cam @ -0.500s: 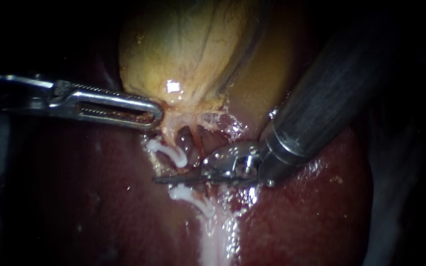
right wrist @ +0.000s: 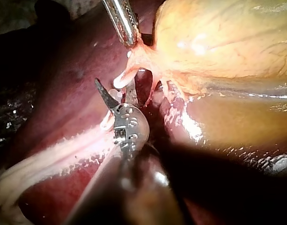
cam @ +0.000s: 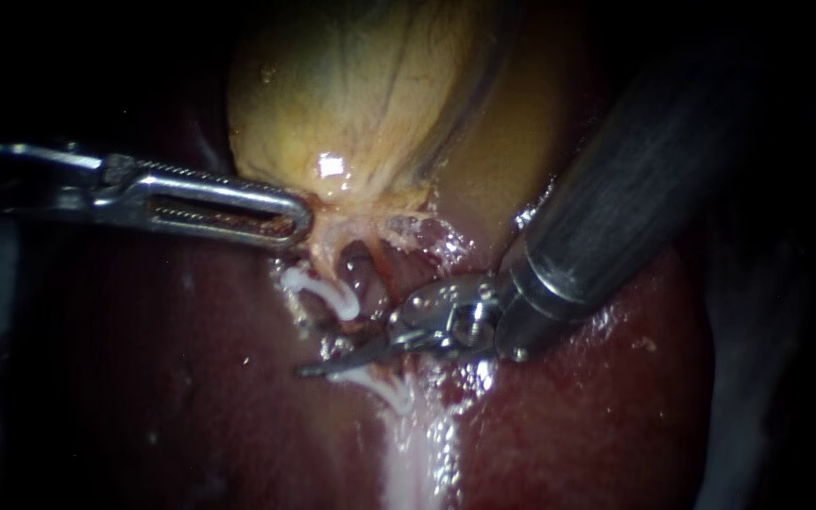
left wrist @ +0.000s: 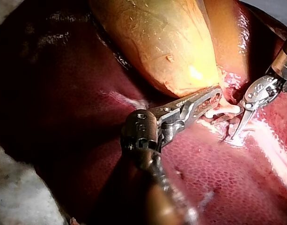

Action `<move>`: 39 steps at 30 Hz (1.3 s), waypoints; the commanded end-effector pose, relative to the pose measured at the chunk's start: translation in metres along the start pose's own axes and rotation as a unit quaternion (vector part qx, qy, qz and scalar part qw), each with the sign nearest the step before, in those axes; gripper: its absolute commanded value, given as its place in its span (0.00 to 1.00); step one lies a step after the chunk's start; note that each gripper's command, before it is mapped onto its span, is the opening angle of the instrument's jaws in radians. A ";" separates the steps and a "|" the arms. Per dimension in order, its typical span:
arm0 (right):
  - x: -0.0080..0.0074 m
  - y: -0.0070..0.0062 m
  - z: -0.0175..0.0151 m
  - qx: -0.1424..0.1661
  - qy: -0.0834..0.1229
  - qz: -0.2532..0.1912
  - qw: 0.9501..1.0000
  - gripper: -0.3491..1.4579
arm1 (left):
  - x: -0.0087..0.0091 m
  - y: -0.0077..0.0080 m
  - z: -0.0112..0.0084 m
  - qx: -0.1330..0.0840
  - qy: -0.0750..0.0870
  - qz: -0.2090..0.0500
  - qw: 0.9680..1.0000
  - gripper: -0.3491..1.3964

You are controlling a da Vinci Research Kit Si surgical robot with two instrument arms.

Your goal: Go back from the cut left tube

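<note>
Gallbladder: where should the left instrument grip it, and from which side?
Probably the narrow neck of the gallbladder, just above the white clip, coming from the endoscope view's left: the body above bulges broad and rounded, while the neck tapers thin enough for jaws.

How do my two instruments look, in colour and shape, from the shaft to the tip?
The left instrument has long, slotted silver jaws with fine teeth, on a dark metal joint. The right instrument has a thick dark grey shaft with a bright ring, a shiny silver joint with small round holes, and thin, dark, pointed blades.
</note>
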 end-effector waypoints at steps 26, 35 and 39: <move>-0.0015 -0.0039 -0.0083 -0.016 0.016 -0.038 0.999 0.98 | 0.0000 -0.0009 -0.0003 0.001 0.001 0.001 1.000 0.00; -0.0006 -0.0034 -0.0165 -0.049 0.035 -0.077 0.995 0.98 | 0.0001 -0.0009 -0.0002 0.001 0.001 0.001 1.000 0.00; 0.0005 -0.0031 -0.0187 -0.064 0.044 -0.093 0.993 0.98 | 0.0001 -0.0010 -0.0002 0.001 0.001 0.001 1.000 0.00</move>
